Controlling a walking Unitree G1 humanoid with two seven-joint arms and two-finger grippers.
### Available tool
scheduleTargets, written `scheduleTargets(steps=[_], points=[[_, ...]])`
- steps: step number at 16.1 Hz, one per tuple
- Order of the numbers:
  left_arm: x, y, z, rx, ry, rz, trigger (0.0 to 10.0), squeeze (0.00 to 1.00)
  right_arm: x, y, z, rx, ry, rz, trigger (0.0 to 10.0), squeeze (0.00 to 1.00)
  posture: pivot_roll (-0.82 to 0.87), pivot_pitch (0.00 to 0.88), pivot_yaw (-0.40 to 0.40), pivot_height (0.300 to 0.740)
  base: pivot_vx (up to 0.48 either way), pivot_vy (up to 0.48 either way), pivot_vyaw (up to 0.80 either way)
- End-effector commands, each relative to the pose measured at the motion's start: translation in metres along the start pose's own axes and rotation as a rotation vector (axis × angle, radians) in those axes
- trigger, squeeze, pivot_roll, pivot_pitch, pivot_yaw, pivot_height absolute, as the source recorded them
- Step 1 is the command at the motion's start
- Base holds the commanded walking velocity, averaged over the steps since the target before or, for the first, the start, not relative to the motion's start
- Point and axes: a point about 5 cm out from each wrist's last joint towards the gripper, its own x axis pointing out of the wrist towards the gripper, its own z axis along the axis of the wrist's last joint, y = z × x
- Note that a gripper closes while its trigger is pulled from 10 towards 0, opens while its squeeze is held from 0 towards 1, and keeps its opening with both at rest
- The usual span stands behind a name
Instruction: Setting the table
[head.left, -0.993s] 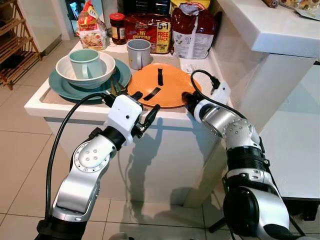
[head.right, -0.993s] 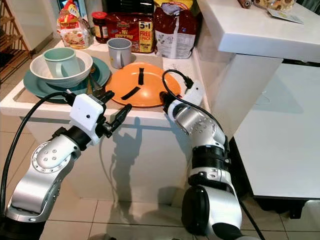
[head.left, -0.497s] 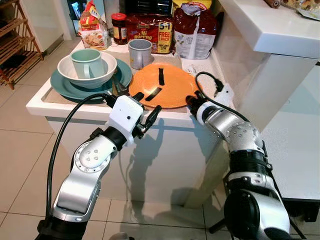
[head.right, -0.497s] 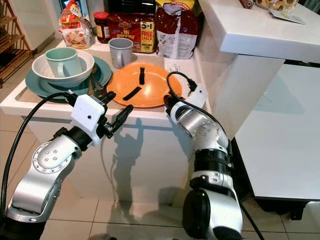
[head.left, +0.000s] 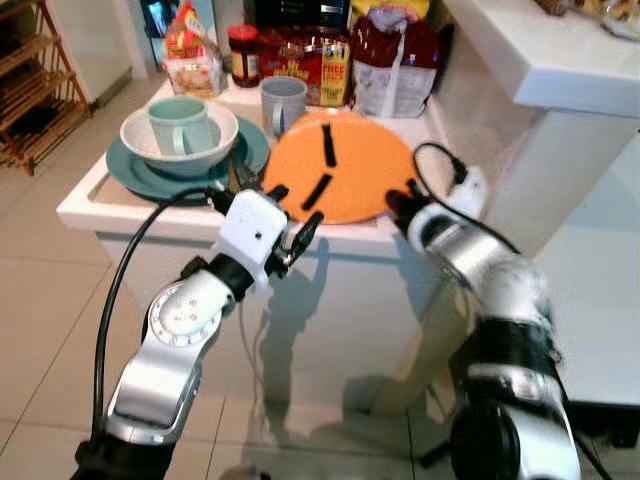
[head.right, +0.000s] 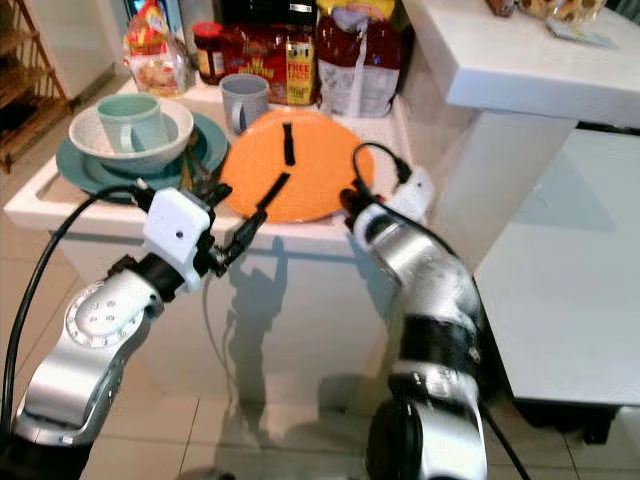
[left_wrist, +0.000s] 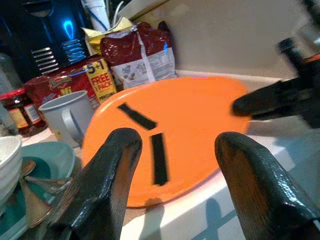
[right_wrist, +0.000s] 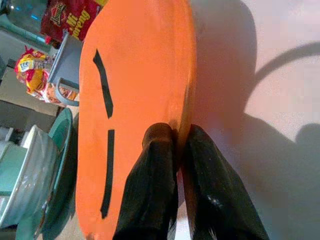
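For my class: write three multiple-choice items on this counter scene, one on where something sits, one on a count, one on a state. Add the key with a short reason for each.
1. Where does the green mug stand?
A. inside the white bowl
B. on the orange plate
C. on the floor

2. How many black strips mark the orange plate?
A. none
B. two
C. five

3. What is the right gripper doing?
A. hanging open over the grey mug
B. shut on the orange plate's rim
C. holding a spoon

Key:
1 A, the mug sits in the white bowl, which is on the teal plate.
2 B, two strips show on its face.
3 B, its fingers pinch the rim from both sides; the left gripper is open beside the plate.
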Motion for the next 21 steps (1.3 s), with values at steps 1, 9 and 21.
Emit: scheduleTargets(steps=[1,9,21], points=[[-0.001,-0.003,0.003,-0.006,-0.014,-0.001,10.0,0.0,-0.014,-0.006,0.007,-0.005,-0.023,-0.023,0.0,0.0,0.14,0.0,-0.052,0.74,0.0,0.0,0.0],[-0.008,0.001,0.003,-0.047,-0.02,0.065,10.0,0.0,-0.056,-0.01,0.007,0.019,-0.081,0.088,0.0,0.0,0.13,0.0,-0.042,0.74,0.0,0.0,0.0],[-0.012,0.003,0.004,-0.047,-0.028,0.11,10.0,0.0,-0.088,0.003,0.005,-0.048,-0.239,0.34,10.0,0.0,0.13,0.0,-0.048,0.74,-0.201,0.0,0.0]])
